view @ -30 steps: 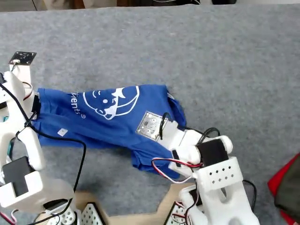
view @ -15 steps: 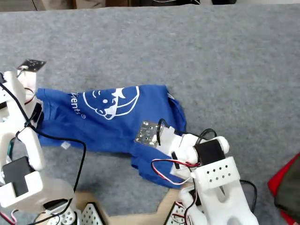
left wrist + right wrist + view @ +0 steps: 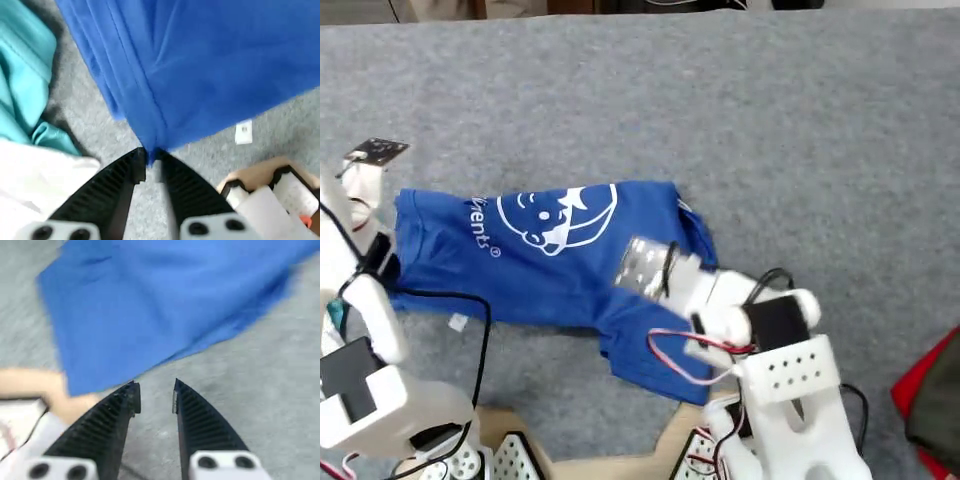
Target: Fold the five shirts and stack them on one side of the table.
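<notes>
left arm's fingers clenched on an edge of the blue shirt; right arm's fingers released, parted over the grey surface just beside it.

High camera: fixed above table, well off, looking steeply down, whole blue shirt in frame.

Left wrist camera: behind left gripper, looking along fingers, close over shirt edge and grey table.

Right wrist camera: behind right gripper, equally close, facing another shirt edge.

Shared by all three: blue shirt, grey table.
</notes>
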Motion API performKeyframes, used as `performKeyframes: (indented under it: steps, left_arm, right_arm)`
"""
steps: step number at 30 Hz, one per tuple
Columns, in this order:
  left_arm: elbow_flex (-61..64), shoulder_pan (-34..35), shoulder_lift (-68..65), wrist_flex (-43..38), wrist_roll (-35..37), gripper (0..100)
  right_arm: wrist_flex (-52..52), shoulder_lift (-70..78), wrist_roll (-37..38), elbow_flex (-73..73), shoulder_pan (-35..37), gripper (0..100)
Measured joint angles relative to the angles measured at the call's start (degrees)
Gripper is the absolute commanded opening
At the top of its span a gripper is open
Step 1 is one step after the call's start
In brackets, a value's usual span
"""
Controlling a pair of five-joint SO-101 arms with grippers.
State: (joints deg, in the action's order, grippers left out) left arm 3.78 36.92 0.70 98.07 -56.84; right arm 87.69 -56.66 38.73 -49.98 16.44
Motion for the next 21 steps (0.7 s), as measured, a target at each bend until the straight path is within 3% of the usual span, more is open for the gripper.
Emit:
performKeyframes:
  steps: [3,7,13,17,21]
  left_arm:
    - [-4.92,2.55,0.00,1.58,2.90,30]
    - [-9.93,3.87,0.00,1.85,9.14,28]
    - [-13.80,-3.43,-0.26,1.05,18.46,22]
    - [-10.29,-10.99,-0.26,-7.21,24.70,19]
    - [-2.81,-14.33,-0.26,-18.73,26.90,19]
  right_arm:
    - [-2.29,6.07,-3.43,5.80,-1.67,12.4]
    - [-3.08,19.43,-8.09,17.49,-1.76,12.3]
    - [-3.52,45.10,-15.03,41.41,-1.76,12.3]
    - [-1.85,65.32,-20.57,60.84,-2.81,12.3]
    - [3.60,85.63,-25.05,82.11,-2.73,12.3]
